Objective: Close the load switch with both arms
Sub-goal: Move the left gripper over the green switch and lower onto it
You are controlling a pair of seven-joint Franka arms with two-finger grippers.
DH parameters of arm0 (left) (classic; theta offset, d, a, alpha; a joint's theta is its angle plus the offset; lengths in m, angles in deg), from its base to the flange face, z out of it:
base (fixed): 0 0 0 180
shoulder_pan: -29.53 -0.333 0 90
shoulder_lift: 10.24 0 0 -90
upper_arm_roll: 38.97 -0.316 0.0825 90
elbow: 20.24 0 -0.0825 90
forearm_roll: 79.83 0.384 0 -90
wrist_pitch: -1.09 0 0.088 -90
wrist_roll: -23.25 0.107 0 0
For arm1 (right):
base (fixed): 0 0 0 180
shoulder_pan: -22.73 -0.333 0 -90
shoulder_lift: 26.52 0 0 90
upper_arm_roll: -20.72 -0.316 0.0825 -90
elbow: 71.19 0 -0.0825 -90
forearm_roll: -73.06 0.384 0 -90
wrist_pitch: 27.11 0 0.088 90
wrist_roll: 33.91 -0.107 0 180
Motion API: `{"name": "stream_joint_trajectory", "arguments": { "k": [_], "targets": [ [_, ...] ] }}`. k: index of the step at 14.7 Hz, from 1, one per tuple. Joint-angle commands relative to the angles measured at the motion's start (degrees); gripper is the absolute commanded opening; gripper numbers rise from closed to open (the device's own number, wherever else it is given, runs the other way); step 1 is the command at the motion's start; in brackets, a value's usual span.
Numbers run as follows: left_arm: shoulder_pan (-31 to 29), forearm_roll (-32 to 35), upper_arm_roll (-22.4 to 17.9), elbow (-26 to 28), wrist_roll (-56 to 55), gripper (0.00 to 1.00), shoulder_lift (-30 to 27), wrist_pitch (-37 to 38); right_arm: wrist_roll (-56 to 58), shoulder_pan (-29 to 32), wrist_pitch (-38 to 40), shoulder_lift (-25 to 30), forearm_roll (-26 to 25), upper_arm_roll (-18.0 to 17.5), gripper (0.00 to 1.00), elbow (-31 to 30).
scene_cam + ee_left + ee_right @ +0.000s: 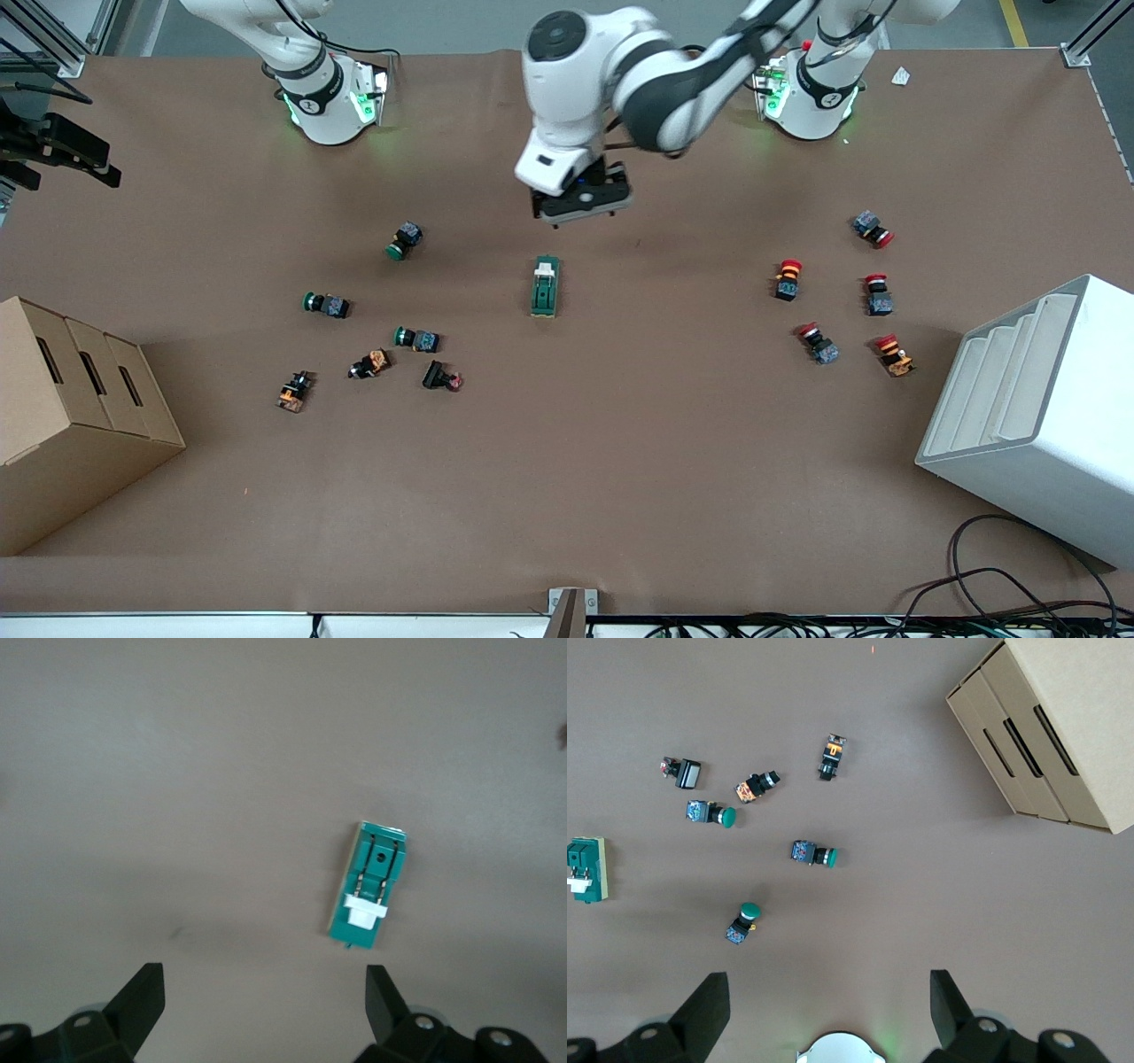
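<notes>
The load switch [545, 286] is a dark green block lying flat at the middle of the table, with its white lever [545, 265] at the end toward the robots' bases. My left gripper [580, 208] hangs open in the air over bare table beside that lever end. In the left wrist view the load switch [370, 895] lies clear of the open left gripper [263, 1005], nothing between the fingers [142, 999]. My right gripper [830, 1005] is open and empty, high over the table; the load switch [586, 870] shows at that view's edge.
Several green-capped and orange push buttons [416, 338] are scattered toward the right arm's end, and red-capped ones [788, 279] toward the left arm's end. A cardboard box [80, 416] and a white stepped bin [1036, 416] stand at the table's two ends.
</notes>
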Motion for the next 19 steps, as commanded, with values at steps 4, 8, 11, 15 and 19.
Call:
{"name": "stream_joint_trajectory", "arguments": {
  "k": [4,8,11,15,19],
  "targets": [
    [9.14,26.44,-0.02,-1.38,-23.58,1.0,12.47,-4.05,0.34,0.07,0.27,1.05,0.22,-0.03,1.0,0.16],
    [13.72,47.82,-0.64,-0.25,-37.66,0.99,18.02,-3.18,0.16,0.16,0.27,-0.53,-0.13,0.06,1.0,0.96],
    [14.08,60.22,-0.99,4.93,-43.11,0.99,18.99,-0.72,0.59,0.77,0.27,-1.32,-0.13,0.41,1.0,0.96],
    [15.66,69.91,-0.99,6.0,-49.37,0.98,22.15,5.68,0.42,0.77,-0.34,-3.51,-0.04,0.41,1.0,1.13],
    [16.97,77.72,-1.08,6.0,-55.68,0.98,24.26,10.34,-0.18,0.25,-1.04,-7.48,-0.3,0.32,1.0,1.4]
  ]
}}
